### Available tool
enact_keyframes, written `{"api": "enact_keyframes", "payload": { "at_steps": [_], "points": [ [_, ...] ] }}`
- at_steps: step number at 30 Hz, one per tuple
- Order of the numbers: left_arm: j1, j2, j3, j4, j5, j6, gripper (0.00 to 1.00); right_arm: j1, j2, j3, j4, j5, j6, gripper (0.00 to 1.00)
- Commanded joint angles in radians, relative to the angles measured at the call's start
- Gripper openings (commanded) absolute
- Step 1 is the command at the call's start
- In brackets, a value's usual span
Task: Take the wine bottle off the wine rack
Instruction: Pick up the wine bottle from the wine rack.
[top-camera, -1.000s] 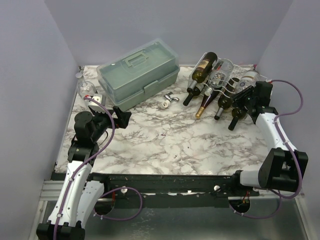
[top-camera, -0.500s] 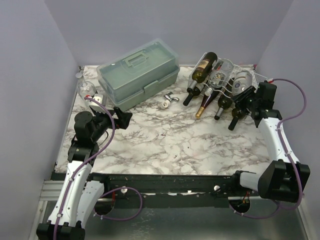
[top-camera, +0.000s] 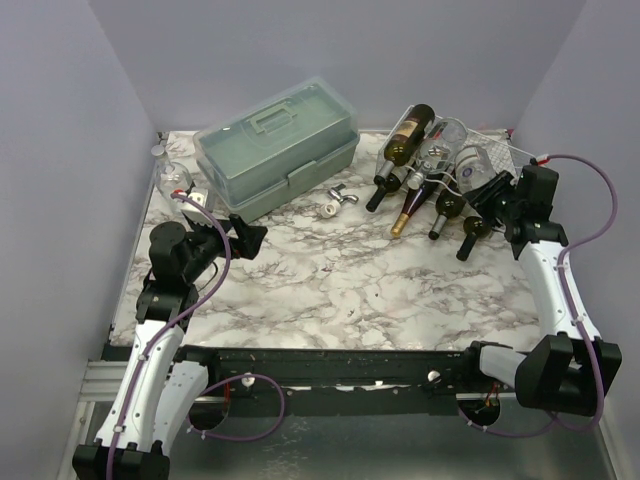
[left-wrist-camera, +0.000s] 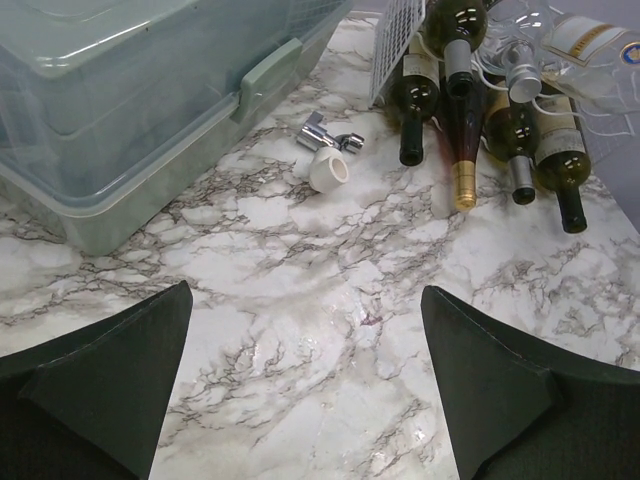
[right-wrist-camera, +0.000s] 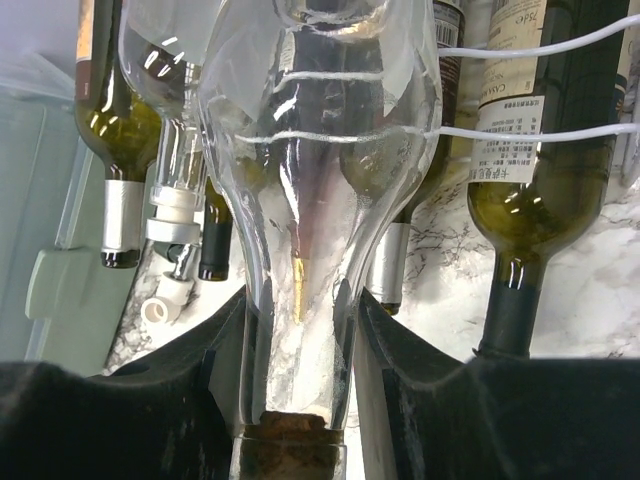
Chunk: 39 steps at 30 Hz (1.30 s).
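Overhead, the right gripper is at the neck of the clear glass wine bottle, which lies across the top cradles of the white thin-wire rack at the far right, above dark glass bottles. On the left wrist camera, the left gripper hangs with its jaws spread wide over the marble tabletop, the pale green plastic toolbox ahead of it. On the right wrist camera, black fingers are clamped on both sides of that clear neck.

Even bright light, glassy glare, sharp.
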Motion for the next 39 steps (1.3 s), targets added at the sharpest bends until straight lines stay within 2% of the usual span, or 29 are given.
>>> {"api": "enact_keyframes", "payload": {
  "at_steps": [1,10,18,21,25,31,35,39],
  "points": [
    [-0.009,-0.002,0.014,0.021,0.027,-0.003,0.99,0.002,-0.005,0.025,0.196,0.002,-0.043,0.00],
    [-0.071,0.018,-0.003,0.069,0.131,0.011,0.99,0.001,0.012,0.026,0.141,0.035,-0.183,0.00],
    [-0.145,0.053,-0.005,0.080,0.143,-0.010,0.99,0.002,0.063,-0.032,0.149,-0.010,-0.222,0.00],
    [-0.189,0.089,-0.002,0.106,0.157,-0.080,0.99,0.002,0.080,-0.037,0.131,-0.041,-0.260,0.00],
    [-0.308,0.155,0.016,0.154,0.172,-0.150,0.98,0.002,0.067,-0.026,0.102,-0.013,-0.306,0.00],
    [-0.448,0.276,0.042,0.266,0.108,-0.318,0.98,0.002,0.003,-0.030,0.076,0.027,-0.334,0.00],
    [-0.520,0.437,0.090,0.404,0.059,-0.518,0.98,0.001,-0.001,-0.055,0.066,-0.010,-0.320,0.00],
    [-0.603,0.634,0.210,0.551,-0.002,-0.693,0.94,0.001,-0.007,-0.082,0.076,-0.016,-0.313,0.00]
  ]
}}
